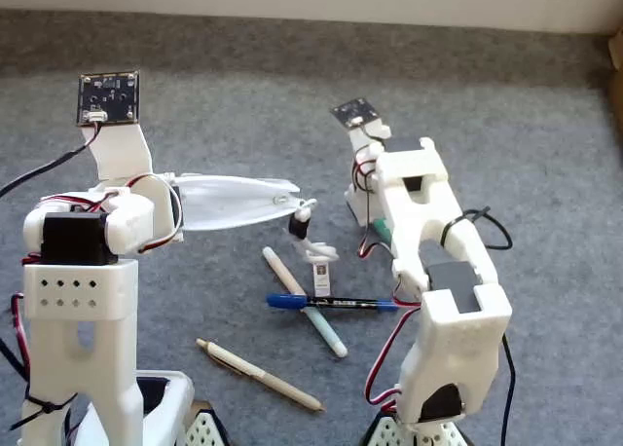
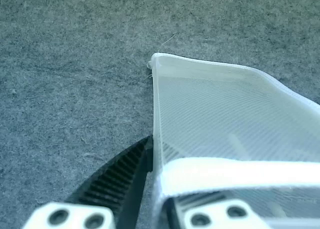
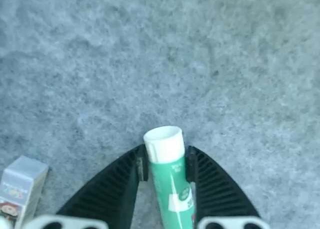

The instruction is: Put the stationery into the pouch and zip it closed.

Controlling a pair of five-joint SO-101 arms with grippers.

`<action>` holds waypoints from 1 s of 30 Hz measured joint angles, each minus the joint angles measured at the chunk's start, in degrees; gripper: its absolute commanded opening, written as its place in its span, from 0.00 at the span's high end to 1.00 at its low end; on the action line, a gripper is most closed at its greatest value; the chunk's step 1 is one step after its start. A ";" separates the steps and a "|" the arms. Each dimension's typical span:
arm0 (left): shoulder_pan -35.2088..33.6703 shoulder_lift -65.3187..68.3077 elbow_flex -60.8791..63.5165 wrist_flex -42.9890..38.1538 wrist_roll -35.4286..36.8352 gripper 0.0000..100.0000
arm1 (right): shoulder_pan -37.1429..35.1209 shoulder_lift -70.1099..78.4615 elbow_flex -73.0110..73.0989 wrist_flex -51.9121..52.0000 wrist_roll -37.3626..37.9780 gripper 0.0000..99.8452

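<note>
Left claw (image 2: 156, 161) pinches translucent mesh pouch (image 2: 225, 114), right claw (image 3: 166, 156) closes on cylindrical tube (image 3: 171, 189).

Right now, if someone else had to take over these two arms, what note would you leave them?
Left gripper: shut on the edge of the white mesh pouch.
Right gripper: closing on a green glue stick, apart from the pouch.
Loose on the grey surface: blue marker lying across a white pen, a beige pen, and a small box.
Under way: gripping the glue stick.
Left: load it and the loose items, then zip the pouch.
</note>
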 measured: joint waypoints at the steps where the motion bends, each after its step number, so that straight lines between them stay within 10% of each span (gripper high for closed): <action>1: 0.00 0.00 0.00 0.00 0.00 0.99 | 0.00 0.00 0.00 0.00 0.00 0.98; 30: 0.00 0.00 0.00 0.00 0.00 0.99 | -0.97 -27.78 5.71 12.04 -3.87 1.00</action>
